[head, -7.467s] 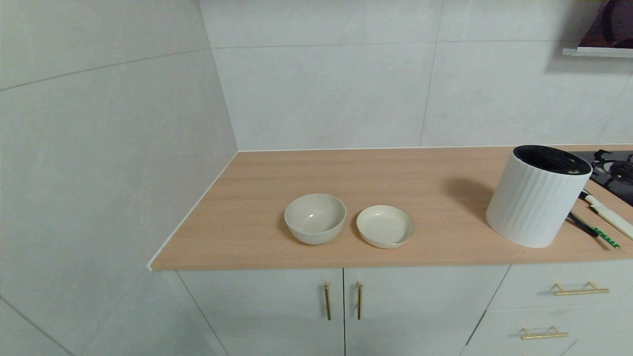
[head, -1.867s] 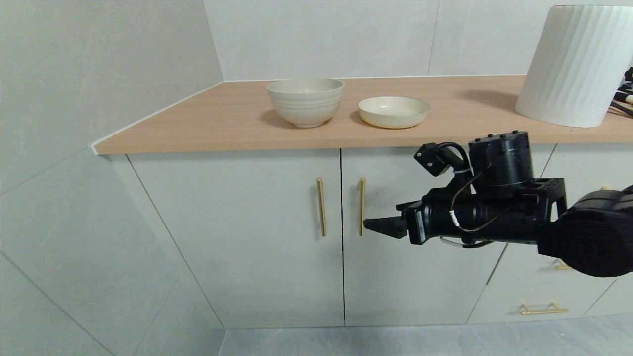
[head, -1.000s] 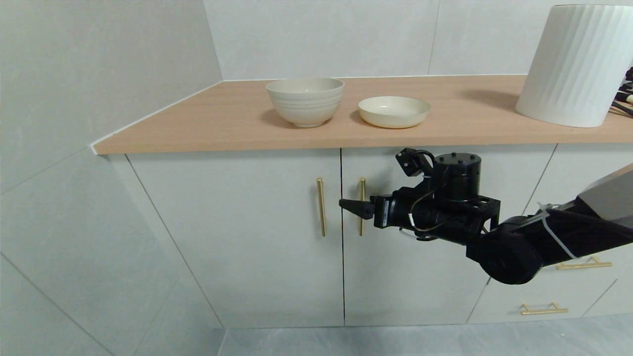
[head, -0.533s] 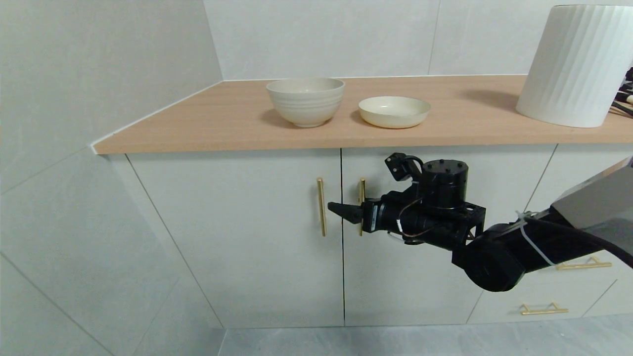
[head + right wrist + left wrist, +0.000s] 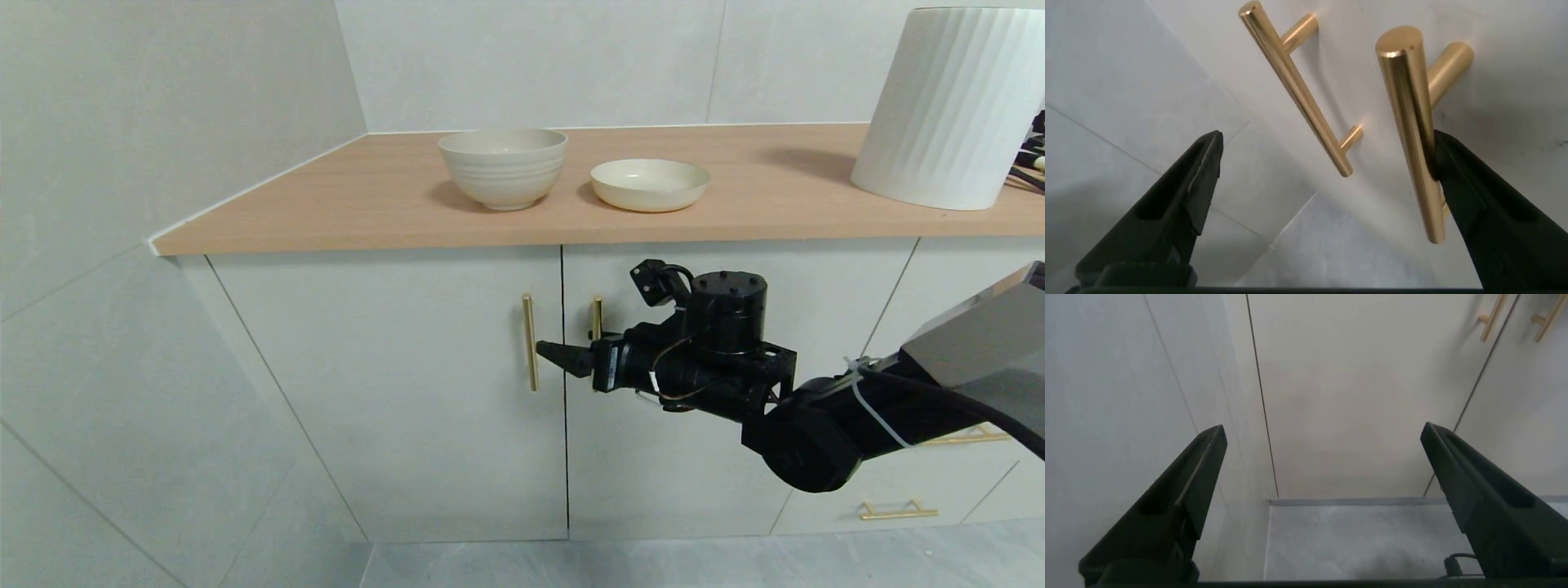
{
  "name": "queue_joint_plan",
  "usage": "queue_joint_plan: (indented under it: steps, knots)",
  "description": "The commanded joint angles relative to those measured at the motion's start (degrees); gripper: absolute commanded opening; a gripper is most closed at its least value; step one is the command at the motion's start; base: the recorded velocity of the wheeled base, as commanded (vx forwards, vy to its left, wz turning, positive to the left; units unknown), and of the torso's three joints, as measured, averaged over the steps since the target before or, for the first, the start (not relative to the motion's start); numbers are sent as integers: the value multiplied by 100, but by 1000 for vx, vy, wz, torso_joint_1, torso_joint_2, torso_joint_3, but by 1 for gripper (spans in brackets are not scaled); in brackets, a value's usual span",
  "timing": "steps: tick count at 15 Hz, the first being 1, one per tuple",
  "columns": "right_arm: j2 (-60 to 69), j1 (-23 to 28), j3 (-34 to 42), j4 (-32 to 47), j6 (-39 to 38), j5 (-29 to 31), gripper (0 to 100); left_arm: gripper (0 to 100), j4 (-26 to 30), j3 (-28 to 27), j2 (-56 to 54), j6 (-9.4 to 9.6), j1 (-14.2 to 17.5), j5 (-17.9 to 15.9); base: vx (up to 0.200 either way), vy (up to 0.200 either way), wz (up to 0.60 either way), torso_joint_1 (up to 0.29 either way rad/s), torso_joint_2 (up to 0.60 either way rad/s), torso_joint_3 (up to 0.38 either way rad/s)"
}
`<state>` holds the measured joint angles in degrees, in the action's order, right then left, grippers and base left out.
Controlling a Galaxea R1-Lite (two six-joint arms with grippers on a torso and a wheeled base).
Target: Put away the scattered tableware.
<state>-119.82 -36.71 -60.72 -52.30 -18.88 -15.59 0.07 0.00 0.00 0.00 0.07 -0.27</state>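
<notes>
Head view puts my right gripper [image 5: 563,358] level with the two gold door handles, its tip between the left handle [image 5: 531,341] and the right handle [image 5: 597,317]. Its fingers are spread wide and hold nothing (one finger seems to lie against the right handle, though I cannot be sure it touches). My left gripper [image 5: 1323,506] gapes just as wide, empty, low before the cabinet front [image 5: 1355,392], while on the countertop [image 5: 367,212] stand one bowl [image 5: 503,167] and one shallow dish [image 5: 650,184] just beside it, with one white ribbed container [image 5: 951,106] well apart to the right.
</notes>
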Motion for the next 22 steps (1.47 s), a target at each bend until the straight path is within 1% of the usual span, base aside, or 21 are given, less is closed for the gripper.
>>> queue_joint_plan:
  steps: [1,5,9,13,16,17,22]
  knots:
    - [284,-12,219,9,-10,-40,100,100,1,0,0,0,1,0,0,0,0,0,0,0]
    - [530,-74,474,18,-10,-120,100,100,-7,0,0,0,1,0,0,0,0,0,0,0]
    - [890,-91,825,71,-10,-410,100,100,1,0,0,0,1,-8,0,0,0,0,0,0]
    - [1383,-91,1467,79,-10,-1016,100,100,1,0,0,0,1,-8,0,0,0,0,0,0]
    - [1585,-100,1818,97,-10,-1157,100,100,1,0,0,0,1,-8,0,0,0,0,0,0]
    - [1620,-126,1906,97,-10,-1297,100,100,-7,0,0,0,1,-8,0,0,0,0,0,0]
    - [2068,-135,2284,106,-10,-1350,100,100,-7,0,0,0,1,0,0,0,0,0,0,0]
